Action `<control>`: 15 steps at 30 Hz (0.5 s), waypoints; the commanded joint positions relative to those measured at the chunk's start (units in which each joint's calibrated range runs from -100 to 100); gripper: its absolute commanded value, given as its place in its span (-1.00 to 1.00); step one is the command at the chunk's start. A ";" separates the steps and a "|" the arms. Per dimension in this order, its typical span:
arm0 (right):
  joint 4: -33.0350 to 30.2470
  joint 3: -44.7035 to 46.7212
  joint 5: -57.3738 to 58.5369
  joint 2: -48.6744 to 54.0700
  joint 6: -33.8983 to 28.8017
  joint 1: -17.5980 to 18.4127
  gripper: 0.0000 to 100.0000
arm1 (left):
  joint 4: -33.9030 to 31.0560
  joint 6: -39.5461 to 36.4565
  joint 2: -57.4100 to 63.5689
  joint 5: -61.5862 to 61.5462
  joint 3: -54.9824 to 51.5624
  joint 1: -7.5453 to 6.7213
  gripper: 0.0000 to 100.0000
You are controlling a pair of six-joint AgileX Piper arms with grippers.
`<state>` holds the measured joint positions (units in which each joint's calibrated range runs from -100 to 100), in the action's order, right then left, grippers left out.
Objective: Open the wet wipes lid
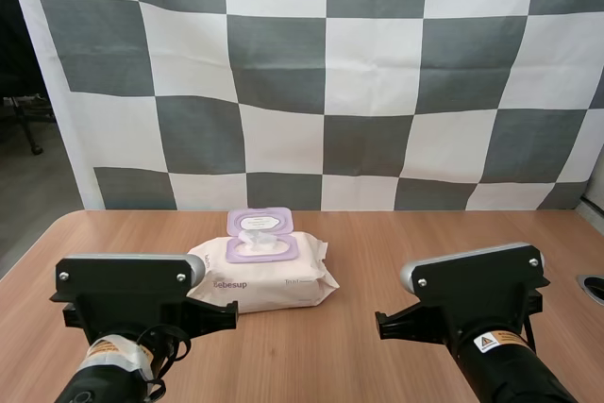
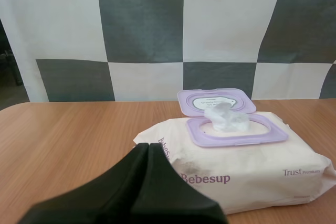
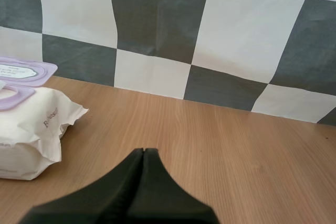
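A cream pack of wet wipes (image 1: 269,276) (image 2: 247,169) (image 3: 29,129) lies on the wooden table (image 1: 377,233), a little left of centre. Its lilac lid (image 1: 259,222) (image 2: 215,100) (image 3: 21,71) stands flipped open toward the back, and a white wipe (image 1: 255,241) (image 2: 226,119) pokes out of the opening. My left gripper (image 2: 148,148) is shut on nothing, its fingers together as one dark wedge just short of the pack's near left corner. My right gripper (image 3: 144,151) is shut on nothing too, over bare wood to the right of the pack.
Both arm bodies sit at the near edge, the left arm (image 1: 127,304) in front of the pack's left end and the right arm (image 1: 477,304) well to its right. A round dark hole (image 1: 593,287) lies at the table's right edge.
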<state>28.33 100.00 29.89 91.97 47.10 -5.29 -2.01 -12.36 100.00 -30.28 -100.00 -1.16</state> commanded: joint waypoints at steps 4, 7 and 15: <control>-0.98 0.00 -0.93 0.03 -0.08 0.00 -1.00 | -0.65 -0.68 0.00 0.12 0.00 0.33 -1.00; -7.78 0.00 -3.95 0.03 0.02 0.00 -1.00 | -2.89 -2.96 0.00 0.12 0.00 0.33 -1.00; -26.77 0.00 -5.18 0.03 0.02 0.00 -1.00 | -3.05 -3.12 0.00 0.12 0.00 0.33 -1.00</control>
<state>13.88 100.00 23.95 91.97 47.11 -5.29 -5.02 -15.47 100.00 -30.25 -100.00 -0.84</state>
